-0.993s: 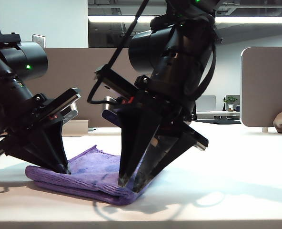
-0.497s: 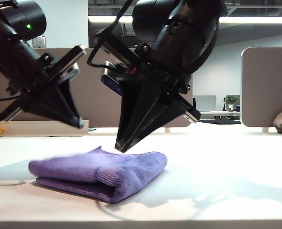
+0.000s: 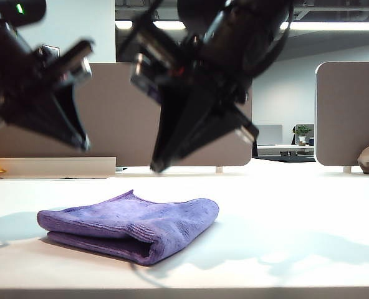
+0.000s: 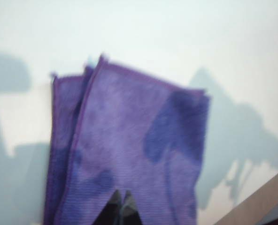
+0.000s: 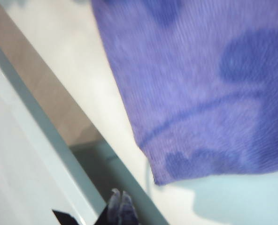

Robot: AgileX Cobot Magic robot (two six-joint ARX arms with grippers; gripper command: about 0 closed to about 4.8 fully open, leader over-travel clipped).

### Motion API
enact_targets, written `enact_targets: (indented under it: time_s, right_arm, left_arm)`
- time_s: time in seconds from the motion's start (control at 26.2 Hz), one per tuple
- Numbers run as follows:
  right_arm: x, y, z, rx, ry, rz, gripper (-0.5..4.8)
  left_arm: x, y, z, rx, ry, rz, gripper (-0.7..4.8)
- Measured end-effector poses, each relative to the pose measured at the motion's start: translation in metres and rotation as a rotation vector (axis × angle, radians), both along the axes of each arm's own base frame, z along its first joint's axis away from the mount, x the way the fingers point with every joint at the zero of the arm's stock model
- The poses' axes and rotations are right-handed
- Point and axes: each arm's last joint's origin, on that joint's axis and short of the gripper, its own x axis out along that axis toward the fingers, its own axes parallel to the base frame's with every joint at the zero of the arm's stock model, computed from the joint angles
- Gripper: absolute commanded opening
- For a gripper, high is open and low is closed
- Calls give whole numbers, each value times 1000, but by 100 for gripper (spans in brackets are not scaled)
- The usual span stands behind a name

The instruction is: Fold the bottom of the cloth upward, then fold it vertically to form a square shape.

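The white desk [image 3: 309, 237] carries the cloth [image 3: 131, 224], lying folded into a compact, roughly square stack left of middle, so the folding looks done. Left gripper [image 3: 83, 144] and right gripper [image 3: 158, 166] hang above it, jaws closed on nothing, clear of the fabric.

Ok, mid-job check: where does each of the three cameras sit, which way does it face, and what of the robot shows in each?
Exterior view: low at table height, facing across the table at the folded cloth; the left gripper and the right gripper hang above it, both shut.
Left wrist view: on the left arm, looking down on the cloth; only its shut gripper tips show.
Right wrist view: on the right arm, looking down past the cloth's edge; its shut gripper tips show.
Shared: all three see the purple cloth on the white table.
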Motion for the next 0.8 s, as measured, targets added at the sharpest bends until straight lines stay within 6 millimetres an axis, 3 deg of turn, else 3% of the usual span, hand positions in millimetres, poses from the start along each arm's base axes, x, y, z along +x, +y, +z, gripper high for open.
enact_targets:
  time_s: [0.34,0.57,0.8]
  right_arm:
    - [-18,-21,77,213,-340,-43,-6]
    - [-33,-38,102,274,-491,-77,-6]
    - [-52,-57,109,408,-627,-88,-6]
  left_arm:
    - [-38,16,62,-65,-301,79,-4]
    - [-65,29,88,-73,-458,142,-4]
    - [-97,42,111,-108,-607,188,-4]
